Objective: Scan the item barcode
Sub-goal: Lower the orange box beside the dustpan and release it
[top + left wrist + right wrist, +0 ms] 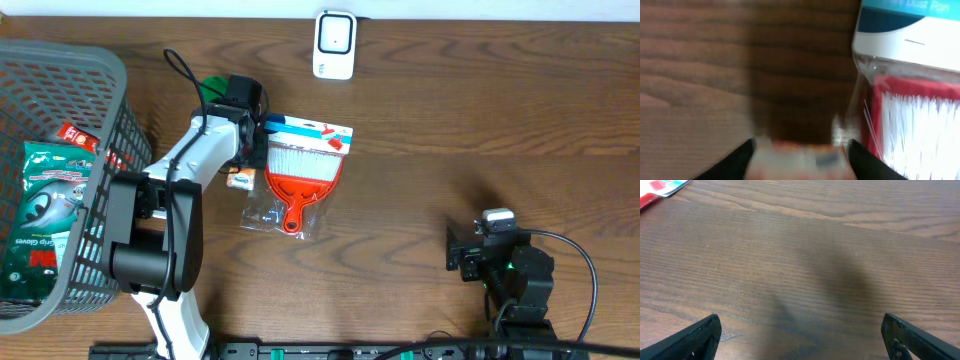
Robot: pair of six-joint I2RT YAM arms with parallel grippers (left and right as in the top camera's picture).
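Reaching past the basket (112, 120), the left arm (190, 160) is stretched to the dustpan pack (303, 170). The right gripper (462, 258) is held wide open. Only the left wrist view shows the small packet (797, 161) between the tips of the left gripper (800, 148); that gripper is opening.

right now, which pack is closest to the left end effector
the small orange-and-white packet, between the fingers of the left end effector; the red dustpan pack lies beside it, the green gloves pack sits off in the basket.

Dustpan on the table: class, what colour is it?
The dustpan is red; the overhead view shows it best.
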